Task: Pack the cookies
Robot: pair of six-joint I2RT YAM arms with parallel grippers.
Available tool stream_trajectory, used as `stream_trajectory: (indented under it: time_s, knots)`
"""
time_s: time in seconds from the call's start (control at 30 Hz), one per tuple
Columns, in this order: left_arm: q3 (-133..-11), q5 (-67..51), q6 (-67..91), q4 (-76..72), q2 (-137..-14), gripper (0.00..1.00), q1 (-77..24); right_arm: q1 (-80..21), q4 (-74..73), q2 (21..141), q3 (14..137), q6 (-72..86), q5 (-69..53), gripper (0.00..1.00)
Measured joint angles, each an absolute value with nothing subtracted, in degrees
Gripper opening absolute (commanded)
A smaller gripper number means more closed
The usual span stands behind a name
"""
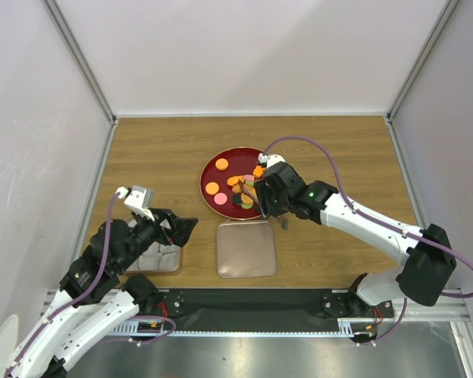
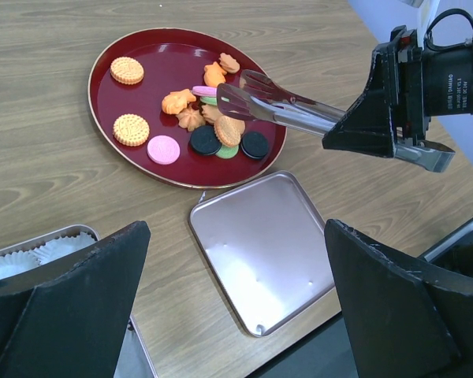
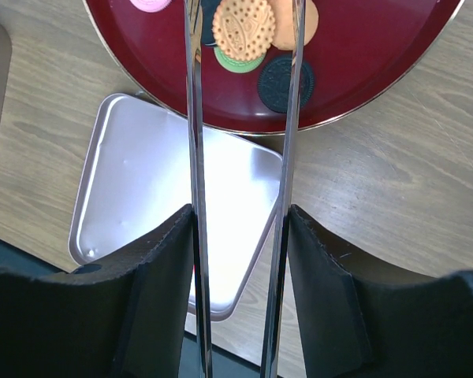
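Right gripper (image 3: 240,260) clamping tongs (image 2: 284,106), tips hanging apart over cookies (image 2: 228,131) just ahead; left gripper (image 2: 236,236) sitting jaws wide apart.

Left arm: bent low at the near left, wrist angled forward.
Left end effector (image 1: 183,231): jaws spread wide, nothing gripped.
Right arm: stretched forward and inward.
Right end effector (image 1: 266,201): clamped on metal tongs (image 2: 276,106).

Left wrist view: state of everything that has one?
Red round plate: loaded.
Small round cookies: on that plate.
Metal tongs: tips apart over the pile.
Pinkish metallic square lid: off, inner side up.
Metal tin with paper liners: uncovered.
Left gripper: open, empty.
Right gripper: shut on the tongs.
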State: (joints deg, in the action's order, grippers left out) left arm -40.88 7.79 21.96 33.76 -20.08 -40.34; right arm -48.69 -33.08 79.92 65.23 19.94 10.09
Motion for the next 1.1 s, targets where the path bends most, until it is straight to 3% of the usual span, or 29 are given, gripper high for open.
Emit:
stream_trajectory:
  time_s: [1.1]
  knots:
    - [-40.86, 7.81, 21.96, 33.76, -20.08, 1.00, -40.34, -49.43, -30.98, 83.26, 61.71, 21.41, 8.49, 0.51]
